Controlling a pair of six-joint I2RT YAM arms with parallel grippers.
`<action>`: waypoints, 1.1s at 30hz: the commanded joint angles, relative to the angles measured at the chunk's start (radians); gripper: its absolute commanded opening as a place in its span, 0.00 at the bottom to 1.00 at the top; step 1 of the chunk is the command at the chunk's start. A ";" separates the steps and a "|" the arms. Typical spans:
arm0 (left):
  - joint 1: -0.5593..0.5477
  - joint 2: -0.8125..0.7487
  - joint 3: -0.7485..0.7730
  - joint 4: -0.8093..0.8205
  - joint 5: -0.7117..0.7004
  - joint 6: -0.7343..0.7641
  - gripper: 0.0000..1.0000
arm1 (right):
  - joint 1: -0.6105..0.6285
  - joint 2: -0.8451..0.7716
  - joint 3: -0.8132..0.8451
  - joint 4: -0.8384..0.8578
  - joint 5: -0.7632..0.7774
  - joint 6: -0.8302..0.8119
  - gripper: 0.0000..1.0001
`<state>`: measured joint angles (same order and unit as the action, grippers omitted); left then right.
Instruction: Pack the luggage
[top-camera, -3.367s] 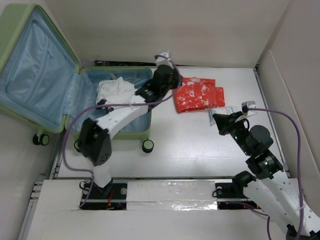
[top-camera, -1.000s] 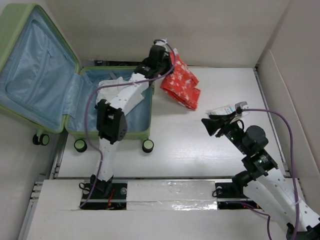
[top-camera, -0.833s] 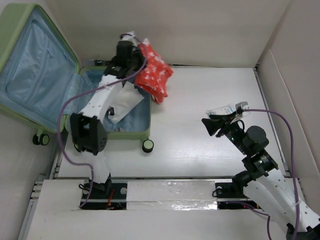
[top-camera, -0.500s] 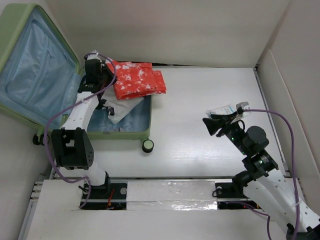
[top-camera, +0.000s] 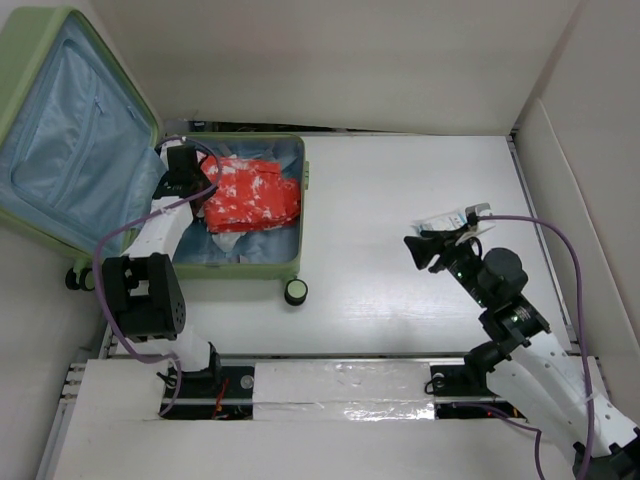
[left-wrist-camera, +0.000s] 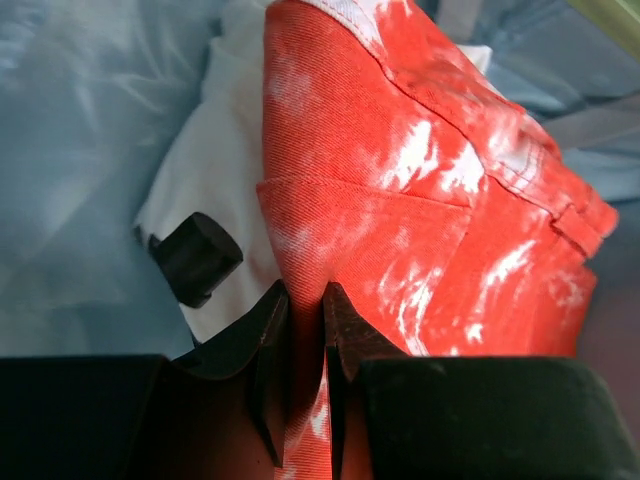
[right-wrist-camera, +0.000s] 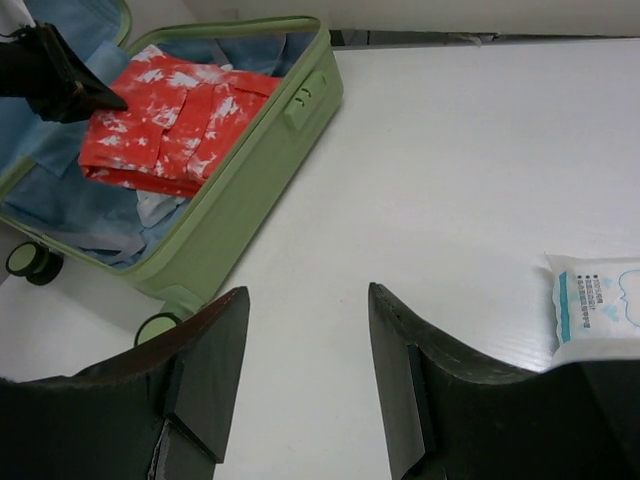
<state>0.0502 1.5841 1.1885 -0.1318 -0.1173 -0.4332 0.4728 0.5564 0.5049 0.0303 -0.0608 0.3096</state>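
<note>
Swung leftward off the bench (top-camera: 400, 200), the red patterned garment (top-camera: 252, 195) now lies inside the luggage (top-camera: 240, 270), in its base shell at the far left, where a second ago it hung beyond the rim. It rests on a white garment (left-wrist-camera: 225, 170), and the left hand (left-wrist-camera: 305, 300) is clamped on a fold at its left edge. The placing step looks nearly done. The next move calls for that hand to let go and lift clear without dragging the cloth. The right hand (right-wrist-camera: 308, 295) hovers over the bench with its fingers apart, holding nothing. A white packet (right-wrist-camera: 595, 305) lies just to its right and seems the likely next item.
</note>
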 joint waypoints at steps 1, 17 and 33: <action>0.010 -0.082 0.030 0.003 -0.207 0.050 0.00 | 0.006 -0.016 -0.006 0.046 0.026 -0.015 0.57; -0.415 -0.254 0.120 0.116 -0.068 -0.019 0.47 | -0.006 0.141 0.023 -0.027 0.429 0.138 0.00; -1.075 0.011 -0.076 0.503 -0.176 -0.036 0.45 | -0.591 0.741 0.144 0.085 0.273 0.301 0.90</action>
<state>-1.0176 1.6291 1.1442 0.2459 -0.2955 -0.4526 -0.0513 1.2179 0.5762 0.0322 0.3042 0.5491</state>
